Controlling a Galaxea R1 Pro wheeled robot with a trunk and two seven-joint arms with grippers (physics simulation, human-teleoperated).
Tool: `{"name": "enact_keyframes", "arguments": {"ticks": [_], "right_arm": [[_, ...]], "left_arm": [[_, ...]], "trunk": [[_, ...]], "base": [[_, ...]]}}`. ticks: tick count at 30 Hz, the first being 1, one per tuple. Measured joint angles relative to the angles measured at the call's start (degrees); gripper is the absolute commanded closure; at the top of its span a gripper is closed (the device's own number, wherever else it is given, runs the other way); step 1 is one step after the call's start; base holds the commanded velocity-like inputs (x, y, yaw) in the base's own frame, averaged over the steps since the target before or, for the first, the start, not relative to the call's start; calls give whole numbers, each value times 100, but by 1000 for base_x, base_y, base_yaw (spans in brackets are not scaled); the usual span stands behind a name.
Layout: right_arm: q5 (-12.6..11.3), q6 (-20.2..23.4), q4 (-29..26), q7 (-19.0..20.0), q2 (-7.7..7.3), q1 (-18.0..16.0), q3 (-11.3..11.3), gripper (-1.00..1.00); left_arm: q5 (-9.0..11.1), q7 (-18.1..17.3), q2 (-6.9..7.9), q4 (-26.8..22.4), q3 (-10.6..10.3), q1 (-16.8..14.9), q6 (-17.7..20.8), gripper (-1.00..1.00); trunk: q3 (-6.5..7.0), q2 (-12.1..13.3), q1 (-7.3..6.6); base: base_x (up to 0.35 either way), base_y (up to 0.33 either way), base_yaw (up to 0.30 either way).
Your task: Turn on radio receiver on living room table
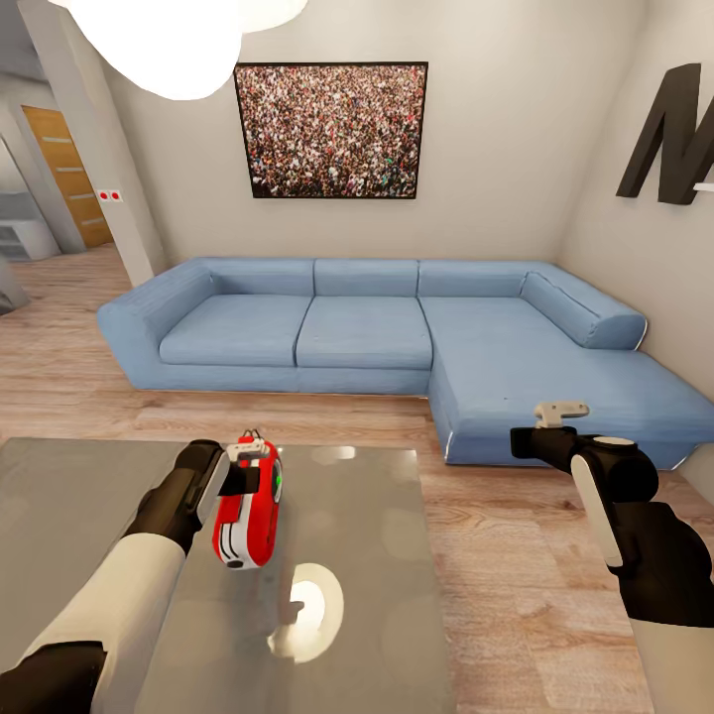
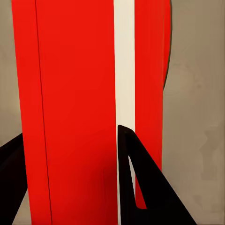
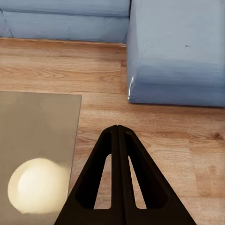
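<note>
- radio (image 1: 248, 516) stands on edge on grey table (image 1: 367, 555), left gripper (image 1: 241, 474) fingers (image 2: 145, 187) straddling it, apparently grasping, likely to steady it for switching.
- right gripper (image 3: 118, 136) fingers pressed together, idle over floor (image 1: 496, 555).

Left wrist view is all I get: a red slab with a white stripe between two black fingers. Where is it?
Observer: That's the radio receiver, on end over the glossy grey table, with the left gripper clamped on its upper end. I can't tell if its lower end touches the top.
Operator: Any sign it's on?
Observer: A small green spot shows near its upper end. I can't tell whether that's a power light.
Operator: Right arm in the way?
Observer: No. The right gripper is shut and empty, out over the wood floor between the table and the blue sofa.
</note>
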Motion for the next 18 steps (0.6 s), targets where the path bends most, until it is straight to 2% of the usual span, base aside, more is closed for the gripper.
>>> {"name": "enact_keyframes", "arguments": {"ticks": [18], "right_arm": [[1, 0, 0, 0, 0, 0, 0, 100]], "left_arm": [[-11, 0, 0, 304, -12, 0, 35, 100]], "trunk": [[0, 0, 0]], "base": [[0, 0, 0]]}}
